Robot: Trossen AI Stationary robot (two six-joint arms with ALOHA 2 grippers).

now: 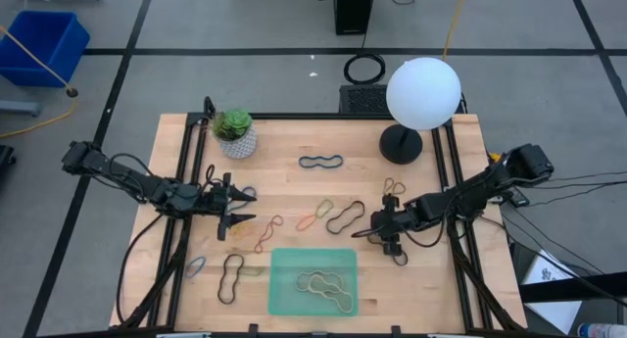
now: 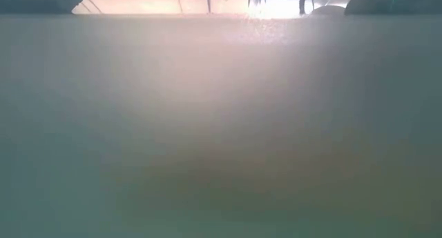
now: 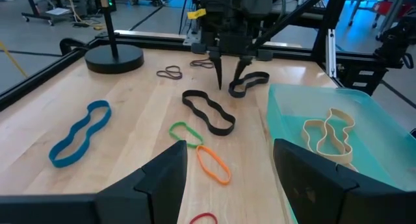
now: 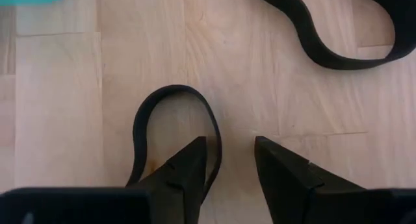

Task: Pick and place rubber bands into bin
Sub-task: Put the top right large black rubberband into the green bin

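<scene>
The green bin sits at the table's near middle with tan rubber bands inside; it also shows in the left wrist view. Loose rubber bands lie flat on the wood: black, blue, orange, red. My right gripper points down, open, right of the bin. A small black rubber band lies under it. One finger stands inside the loop, the other outside. My left gripper waits open at the table's left. My right gripper comes from above, slanting down, with one strand of the black band's loop between its two fingers. The band lies flat on the table. Whether a finger touches the strand I cannot tell.
A lamp with a white globe stands at the far right and a potted plant at the far left. More bands lie near the left front. A second black band lies just beyond my right gripper. The low view is blocked.
</scene>
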